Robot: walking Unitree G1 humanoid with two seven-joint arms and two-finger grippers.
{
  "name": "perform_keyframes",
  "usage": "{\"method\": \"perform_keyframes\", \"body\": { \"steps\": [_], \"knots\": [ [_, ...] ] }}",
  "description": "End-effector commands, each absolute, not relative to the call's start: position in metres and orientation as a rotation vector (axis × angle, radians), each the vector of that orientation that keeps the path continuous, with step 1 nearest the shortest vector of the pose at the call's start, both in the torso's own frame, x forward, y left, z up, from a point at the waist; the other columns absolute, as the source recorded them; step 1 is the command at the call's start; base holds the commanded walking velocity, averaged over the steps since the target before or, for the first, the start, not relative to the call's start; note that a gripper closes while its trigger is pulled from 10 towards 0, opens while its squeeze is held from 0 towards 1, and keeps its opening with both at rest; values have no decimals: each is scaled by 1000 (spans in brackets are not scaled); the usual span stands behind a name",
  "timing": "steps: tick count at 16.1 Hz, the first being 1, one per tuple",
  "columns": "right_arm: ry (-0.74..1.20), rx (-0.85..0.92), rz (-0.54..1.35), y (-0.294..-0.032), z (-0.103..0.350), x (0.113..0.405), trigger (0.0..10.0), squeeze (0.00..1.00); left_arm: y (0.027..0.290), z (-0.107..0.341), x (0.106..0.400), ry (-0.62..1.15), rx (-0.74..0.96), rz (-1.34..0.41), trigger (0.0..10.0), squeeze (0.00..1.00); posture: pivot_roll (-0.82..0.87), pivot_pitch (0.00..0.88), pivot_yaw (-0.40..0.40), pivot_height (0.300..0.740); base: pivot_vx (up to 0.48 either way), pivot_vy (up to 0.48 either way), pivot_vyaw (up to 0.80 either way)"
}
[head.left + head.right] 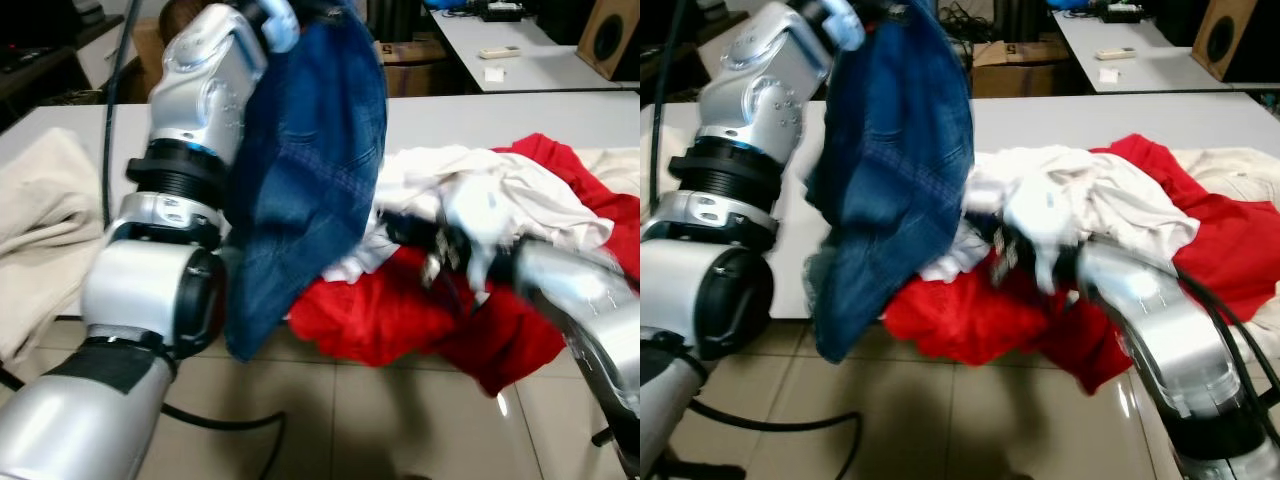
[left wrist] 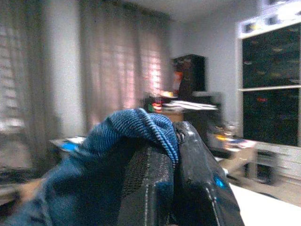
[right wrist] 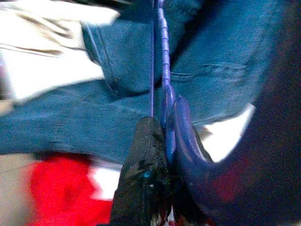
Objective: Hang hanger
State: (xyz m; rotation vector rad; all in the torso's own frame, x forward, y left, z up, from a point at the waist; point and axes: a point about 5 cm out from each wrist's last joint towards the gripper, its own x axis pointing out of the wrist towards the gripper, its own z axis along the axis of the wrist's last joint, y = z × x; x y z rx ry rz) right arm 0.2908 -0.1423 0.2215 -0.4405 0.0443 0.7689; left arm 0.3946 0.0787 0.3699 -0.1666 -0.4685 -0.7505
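A blue denim garment (image 1: 310,170) hangs in the air in front of the table, held up by its top edge. My left gripper (image 2: 175,136) is raised high and shut on a fold of that denim. My right gripper (image 3: 163,123), blurred in the eye views, reaches from the right over the clothes pile toward the denim. It is shut on a thin blue hanger (image 3: 164,89), whose bar runs up against the denim. The rest of the hanger is hidden by cloth.
A white table (image 1: 480,120) carries a pile with a red garment (image 1: 400,310) and a white garment (image 1: 490,195). A beige cloth (image 1: 40,210) lies at the left. Behind are a second table (image 1: 520,60), cardboard boxes (image 1: 410,60) and a speaker (image 1: 610,40). A black cable (image 1: 210,420) crosses the tiled floor.
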Motion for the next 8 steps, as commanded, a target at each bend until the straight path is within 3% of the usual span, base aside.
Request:
{"method": "perform_keyframes", "body": {
  "steps": [1, 4, 6, 8],
  "knots": [
    [31, -464, 670, -148, 228, 307, 10000, 0, 83, 392, 386, -548, -167, -782, 10000, 0, -108, 0, 79, 740, 330, 0, 0],
    [-19, -520, 462, -170, 253, 341, 10000, 0, 91, 399, 381, -582, -193, -804, 10000, 0, -97, 0, 62, 740, 329, 0, 0],
    [-63, -666, 268, -199, 275, 368, 10000, 0, 97, 402, 380, -601, -238, -793, 10000, 0, -97, 0, 58, 740, 322, 0, 0],
    [-158, -693, 161, -211, 301, 378, 10000, 0, 98, 398, 380, -594, -235, -782, 10000, 0, -96, 0, 56, 740, 322, 0, 0]
  ]
}}
